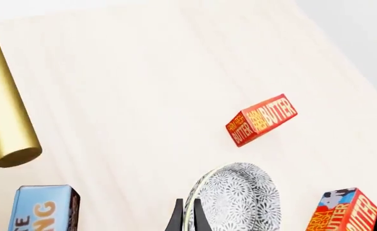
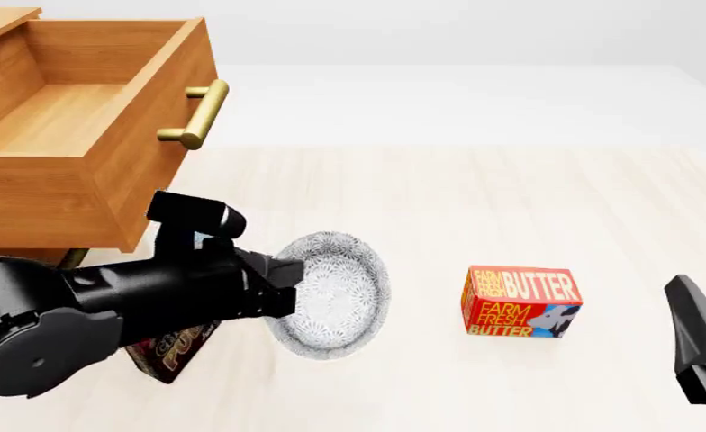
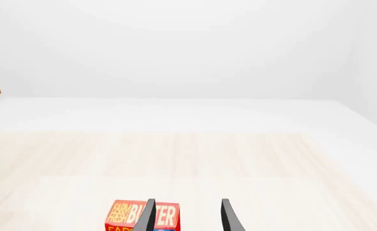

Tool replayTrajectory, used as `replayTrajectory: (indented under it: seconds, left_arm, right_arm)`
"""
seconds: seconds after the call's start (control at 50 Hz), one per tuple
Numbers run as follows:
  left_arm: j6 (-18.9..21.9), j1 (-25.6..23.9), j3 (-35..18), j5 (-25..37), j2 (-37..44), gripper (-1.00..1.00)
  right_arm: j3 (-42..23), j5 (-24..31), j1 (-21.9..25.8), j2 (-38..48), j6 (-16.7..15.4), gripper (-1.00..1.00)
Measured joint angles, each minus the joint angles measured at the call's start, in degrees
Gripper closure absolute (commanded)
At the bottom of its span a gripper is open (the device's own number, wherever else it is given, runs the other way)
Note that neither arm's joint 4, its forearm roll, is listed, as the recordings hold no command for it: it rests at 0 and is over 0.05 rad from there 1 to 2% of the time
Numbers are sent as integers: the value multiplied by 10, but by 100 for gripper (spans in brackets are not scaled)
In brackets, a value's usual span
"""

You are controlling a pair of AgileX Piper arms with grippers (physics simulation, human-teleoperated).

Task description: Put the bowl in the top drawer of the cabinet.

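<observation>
The bowl [image 2: 335,292], white with a blue-grey speckled pattern, hangs on its side above the table, and my left gripper [image 2: 284,283] is shut on its rim. In the left wrist view the two fingers [image 1: 177,217] pinch the bowl [image 1: 240,199] at its edge. The top drawer [image 2: 76,117] of the cabinet [image 2: 17,211] stands pulled open at the upper left, above and behind the bowl. Its brass handle [image 2: 197,115] faces the table. My right gripper [image 3: 185,211] is open at the lower right, holding nothing.
A red butter box [image 2: 521,301] lies right of the bowl, in front of the right gripper [image 2: 695,328]. A dark box [image 2: 173,355] lies under the left arm. The left wrist view shows a blue box [image 1: 44,209] and two butter boxes [image 1: 260,120].
</observation>
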Motion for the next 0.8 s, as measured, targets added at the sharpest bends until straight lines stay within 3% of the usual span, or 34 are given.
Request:
replayTrajectory:
  seconds: [0.8]
  left_arm:
    - [78, -23, -57, 104, -177, 100]
  right_arm:
    - [0, 0, 0, 0, 0, -100]
